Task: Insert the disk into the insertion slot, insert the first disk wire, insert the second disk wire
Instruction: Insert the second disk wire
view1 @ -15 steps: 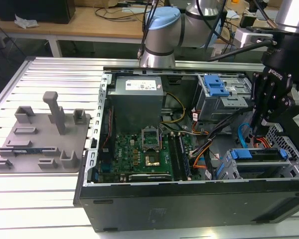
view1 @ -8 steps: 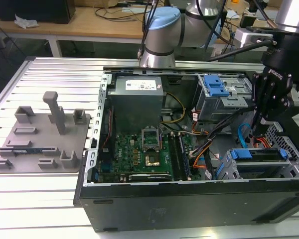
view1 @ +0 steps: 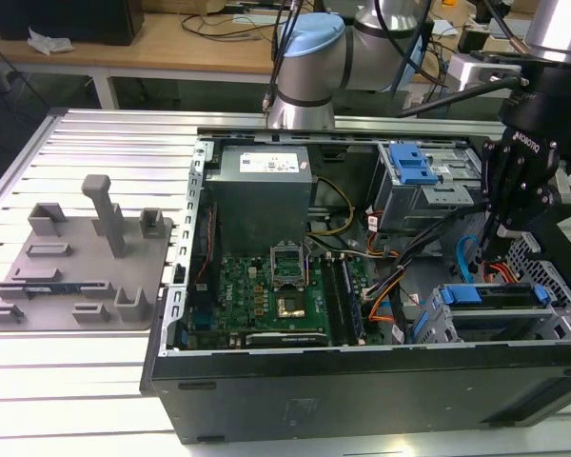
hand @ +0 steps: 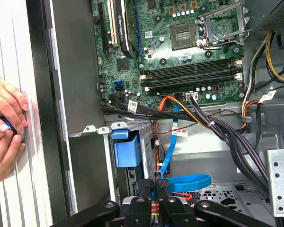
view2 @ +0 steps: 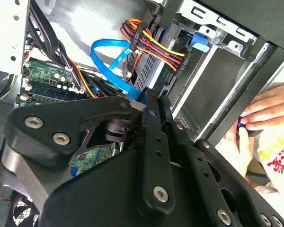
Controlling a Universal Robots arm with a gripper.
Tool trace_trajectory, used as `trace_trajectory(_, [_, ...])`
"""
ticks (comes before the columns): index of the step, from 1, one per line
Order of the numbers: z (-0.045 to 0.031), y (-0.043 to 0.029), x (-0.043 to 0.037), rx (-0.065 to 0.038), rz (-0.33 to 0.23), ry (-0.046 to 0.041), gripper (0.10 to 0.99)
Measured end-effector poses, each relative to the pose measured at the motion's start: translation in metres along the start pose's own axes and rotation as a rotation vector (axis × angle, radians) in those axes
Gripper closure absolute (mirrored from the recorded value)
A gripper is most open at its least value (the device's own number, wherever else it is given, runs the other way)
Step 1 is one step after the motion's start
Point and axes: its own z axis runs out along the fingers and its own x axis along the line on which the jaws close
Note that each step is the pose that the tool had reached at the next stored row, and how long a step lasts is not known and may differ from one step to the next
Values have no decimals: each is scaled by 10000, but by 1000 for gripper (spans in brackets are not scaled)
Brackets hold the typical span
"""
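Note:
The disk [view1: 485,297], in its blue carrier, lies inside the insertion slot [view1: 552,286] at the case's corner on the exterior view's right. My gripper [view1: 490,243] hangs just above that slot's end. In both wrist views the fingers come together on the black plug of a flat blue disk wire [hand: 189,181], so the gripper [hand: 157,189] is shut on it right at the disk's blue carrier [hand: 125,151]. A red, yellow and orange disk wire [view2: 154,47] ends in a black plug [view2: 181,61] seated at the disk's end, close to the gripper [view2: 149,97].
The open case holds a green motherboard [view1: 276,286], a grey power supply [view1: 262,181] and a taller cage with a blue latch [view1: 414,171]. Black cable bundles [hand: 217,127] cross near the slot. A person's hands [hand: 4,127] rest outside the case wall. A grey fixture plate [view1: 76,267] lies on the exterior view's left.

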Motion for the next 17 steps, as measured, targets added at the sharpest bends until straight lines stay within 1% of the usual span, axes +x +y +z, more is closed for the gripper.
trace_trajectory(1, [3, 9, 11, 29, 7, -60, 925])
trace_trajectory(2, [8, 20, 32, 104, 28, -182, 925])
trace_trajectory(4, [13, 27, 54, 184, 50, -323, 925])
trace_trajectory(5, [16, 29, 67, 198, 56, -386, 925])
trace_trajectory(6, [21, 27, 85, 202, 58, -470, 925])
trace_trajectory(7, [28, 23, 120, 188, 59, -617, 925])
trace_trajectory(8, [39, 19, 161, 166, 62, -820, 925])
trace_trajectory(9, [46, 16, 189, 150, 56, -961, 925])
trace_trajectory(10, [51, 13, 211, 151, 34, -995, 925])
trace_trajectory(13, [61, -5, 251, 166, -51, -1002, 925])
trace_trajectory(17, [71, -65, 288, 185, -123, -1039, 925])
